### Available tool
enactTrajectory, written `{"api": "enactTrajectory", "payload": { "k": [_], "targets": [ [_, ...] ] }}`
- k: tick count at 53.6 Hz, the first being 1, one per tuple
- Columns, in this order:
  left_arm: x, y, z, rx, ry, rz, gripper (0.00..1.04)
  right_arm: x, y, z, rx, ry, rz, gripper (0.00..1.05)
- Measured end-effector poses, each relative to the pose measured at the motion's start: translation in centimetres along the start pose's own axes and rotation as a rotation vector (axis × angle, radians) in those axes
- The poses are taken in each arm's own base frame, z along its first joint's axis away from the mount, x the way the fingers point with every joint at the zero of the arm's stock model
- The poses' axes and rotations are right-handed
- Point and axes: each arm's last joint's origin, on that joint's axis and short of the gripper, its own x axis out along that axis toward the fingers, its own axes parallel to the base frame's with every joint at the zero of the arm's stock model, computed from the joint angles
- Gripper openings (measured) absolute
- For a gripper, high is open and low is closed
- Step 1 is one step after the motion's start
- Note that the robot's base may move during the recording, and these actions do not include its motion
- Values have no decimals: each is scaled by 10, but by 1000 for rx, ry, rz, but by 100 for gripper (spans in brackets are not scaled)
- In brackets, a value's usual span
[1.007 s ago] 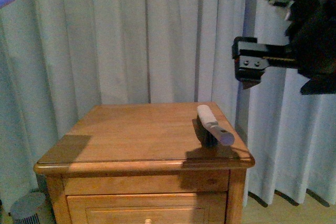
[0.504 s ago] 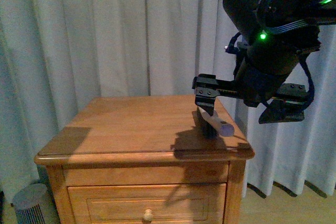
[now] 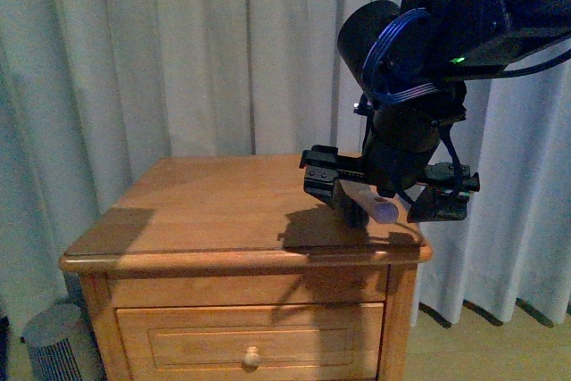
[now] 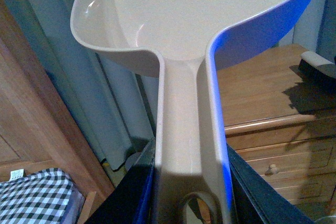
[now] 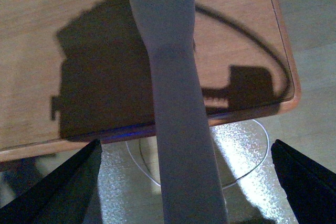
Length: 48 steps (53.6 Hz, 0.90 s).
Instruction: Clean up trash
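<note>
Right gripper: low over the honey-coloured wooden nightstand, straddling a small hand brush with a pale lilac-white plastic handle and dark bristles.

Right wrist view: fingers are spread wide, one on each side of the brush handle. There is a clear gap on both sides and no contact. The handle sits roughly midway between them. Its long axis runs from the palm side out past the fingertips, at right angles to the line along which the fingers close. The tabletop lies beyond the fingertips.

Judgement: closing here would pinch across the handle's narrow width. Centring looks adequate. How deep the handle sits in the fingers cannot be told.

Left gripper: pressed together on the stem of a beige plastic dustpan, which is carried in the air with the pan mouth ahead of the fingers. The nightstand and brush head lie ahead and off to one side, well apart from this gripper.

Trash (small crumpled white paper wad): not visible in any view. The wood that shows carries none, but the patch under the right arm and its shadow is hidden. No bearing from either gripper can be given.

Judgement: the step in hand is taking up the brush. The right arm is the nearer one, with the brush already between its fingers. Sweeping waits on finding the trash.
</note>
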Motion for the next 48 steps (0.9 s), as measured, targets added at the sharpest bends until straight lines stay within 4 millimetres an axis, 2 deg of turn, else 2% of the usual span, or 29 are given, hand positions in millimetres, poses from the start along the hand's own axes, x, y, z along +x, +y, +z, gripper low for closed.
{"api": "enactTrajectory", "payload": {
  "k": [10,21,34,48],
  "targets": [
    [0,0,0,0,0,0,29,6,1,-3,-3,9,-4,96],
    [0,0,0,0,0,0,29,8,1,-4,-5,-9,-7,55],
    [0,0,0,0,0,0,29,10,-1,-7,-17,-1,-13,22],
    [0,0,0,0,0,0,29,2,-3,-5,-21,-10,-2,21]
  ]
}}
